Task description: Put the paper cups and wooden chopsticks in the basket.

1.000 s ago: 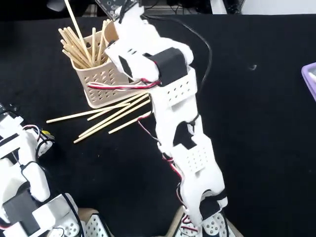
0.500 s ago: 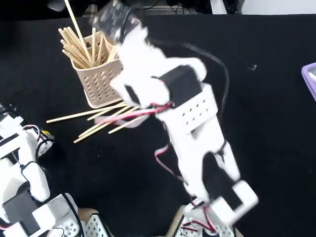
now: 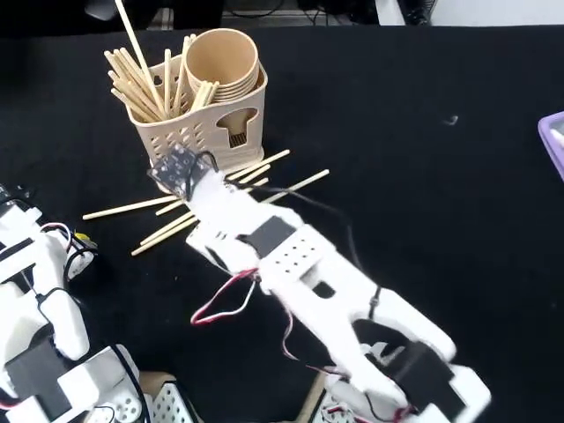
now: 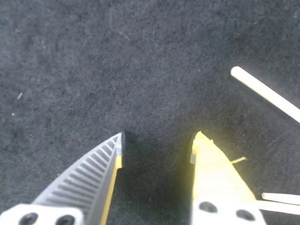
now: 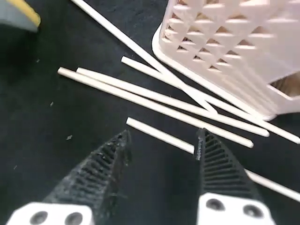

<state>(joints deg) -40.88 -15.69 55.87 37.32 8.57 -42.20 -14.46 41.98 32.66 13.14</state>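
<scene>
- Black ribbed fingers [image 5: 101, 178] of the right gripper [image 5: 161, 136] stood apart, released and holding nothing, low over the loose chopsticks [image 5: 159, 101].
- One long chopstick lay crosswise beneath the gap between those fingertips. The tip on the left in the wrist view did not touch it; whether the right one did could not be told.
- More loose chopsticks lay side by side just beyond it, roughly parallel. One long one crossed them at an angle and ran along the foot of the basket [image 5: 225, 37].
- Seen from above, the right arm [image 3: 291, 256] stretched low from its base at the near edge toward the basket. Its wrist ended just in front of the basket's wall, over the scattered sticks.
- The basket stood upright on the black table [image 3: 441, 220], toward the far side.
- A nested stack of cups [image 3: 222, 57] sat upright in the basket, on the side nearer the table's middle.
- A bundle [image 3: 141, 84] of chopsticks leaned in the basket's other side, fanned outward, with one standing much taller than the rest.
- The loose chopsticks spread over the cloth from the basket's foot, poking out on either side of the right arm.
- The left gripper [image 4: 159, 138] was likewise slack. Its grey ribbed finger and yellow finger gaped, with bare black cloth between them.
- A chopstick's end lay near the yellow finger, apart from it, and another stick's tip showed just beside that finger.
- The left arm [image 3: 35, 326] sat folded at the table's near corner, well apart from the basket.
- A purple object [image 3: 553, 137] showed at the opposite edge of the table, well apart from everything else.
</scene>
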